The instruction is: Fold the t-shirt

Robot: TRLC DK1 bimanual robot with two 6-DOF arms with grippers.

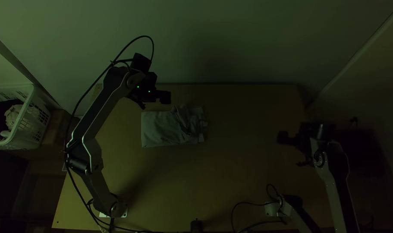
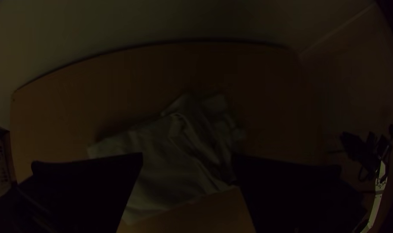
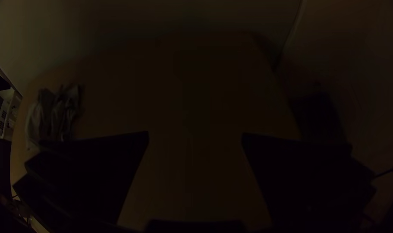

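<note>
In the top view my left gripper [image 1: 153,102] is open just beyond the t-shirt's far edge. The pale t-shirt [image 1: 157,129] lies folded into a rough rectangle left of the table's middle, its right part bunched and creased. Over at the table's right side is my right gripper [image 1: 292,151], open and well apart from the cloth. The left wrist view has the t-shirt [image 2: 161,181] beyond the spread fingers of the left gripper [image 2: 187,156]. In the right wrist view, the right gripper [image 3: 195,134] has bare table between its fingers, and the t-shirt [image 3: 45,116] lies far off.
A white basket [image 1: 26,123] holding cloths stands left of the table [image 1: 239,172]. Walls rise behind the table and at the right. A small dark object [image 1: 196,225] sits at the near edge, and another pale arm part [image 1: 276,209] with cables is at the lower right.
</note>
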